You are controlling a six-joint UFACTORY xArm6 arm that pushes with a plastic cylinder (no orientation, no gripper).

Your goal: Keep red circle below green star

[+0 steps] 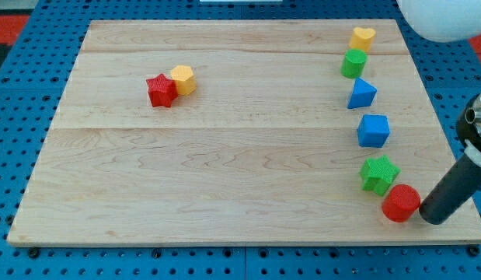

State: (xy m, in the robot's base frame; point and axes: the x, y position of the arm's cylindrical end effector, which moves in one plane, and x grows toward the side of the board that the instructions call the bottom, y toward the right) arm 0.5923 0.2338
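Wood board (pixel 224 179) on blue pegboard | red circle (pixel 401 203) sits just below green star (pixel 378 173), touching (looks done) | my tip (pixel 431 215) beside circle's right | no pincer, nothing held.

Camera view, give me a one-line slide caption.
My tip rests right of the red circle block, which touches the green star block just above on the wooden board.

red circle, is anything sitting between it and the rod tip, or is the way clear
Nothing visible does. My tip sits right at the view's right edge of the red circle, with no block between them. The green star lies just above and left of the circle, touching or nearly so.
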